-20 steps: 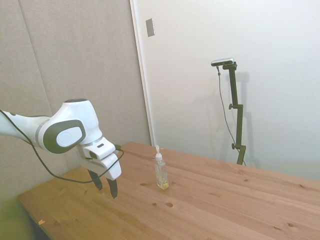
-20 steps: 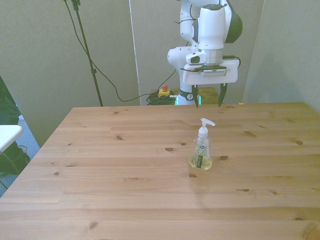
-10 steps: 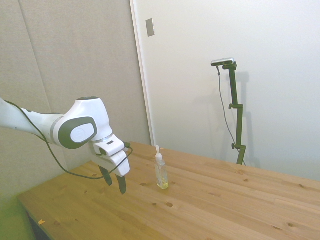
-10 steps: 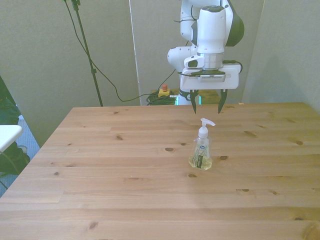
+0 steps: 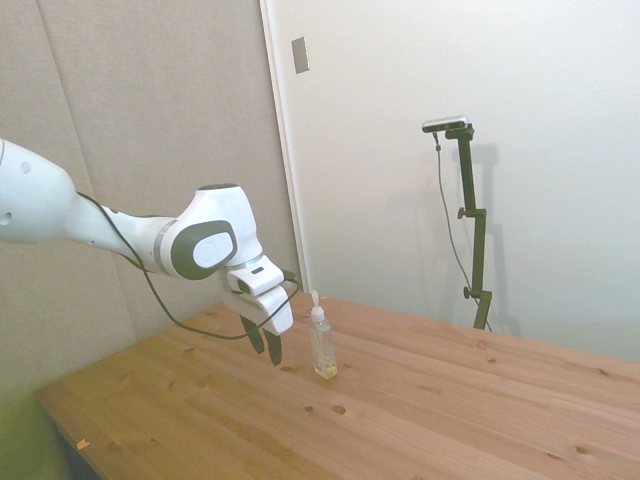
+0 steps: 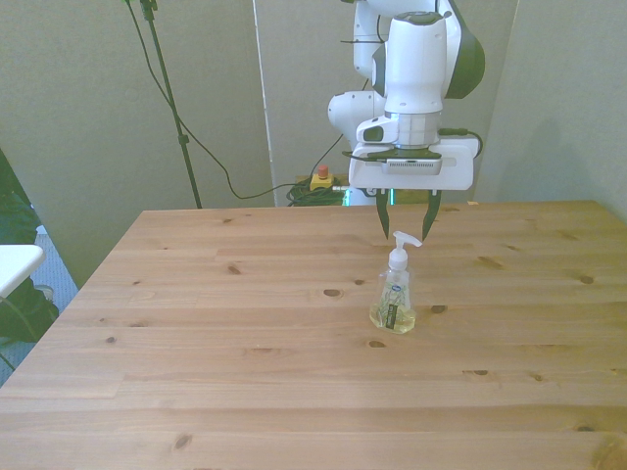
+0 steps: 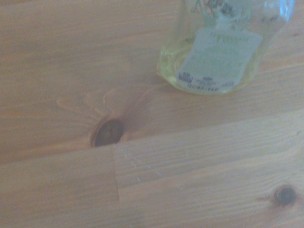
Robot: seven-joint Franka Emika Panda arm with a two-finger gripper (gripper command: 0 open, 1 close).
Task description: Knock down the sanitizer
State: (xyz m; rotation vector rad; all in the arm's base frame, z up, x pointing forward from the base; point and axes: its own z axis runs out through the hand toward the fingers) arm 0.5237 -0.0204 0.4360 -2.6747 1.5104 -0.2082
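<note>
The sanitizer (image 5: 322, 345) stands upright on the wooden table (image 5: 450, 400), a slim clear bottle with a white pump top and yellow liquid at its base. In the front view the sanitizer (image 6: 394, 294) is right of the table's middle. My gripper (image 5: 268, 348) hangs open just left of the bottle in the side view, a small gap away and low over the wood. In the front view the gripper (image 6: 407, 235) is behind the bottle, its fingers straddling the pump top's height. The wrist view shows the sanitizer's (image 7: 216, 52) labelled base close by.
Bare planks with dark knots (image 7: 108, 132) surround the bottle on the table (image 6: 245, 343). Beyond the far edge, a yellow box with a red button (image 6: 320, 179) and cables lie by the robot's base. A white object (image 6: 15, 264) sits off the front view's left edge.
The arm has swung toward the bottle, carrying the open gripper from near the table's far edge to just beside the sanitizer. The bottle has not moved.
</note>
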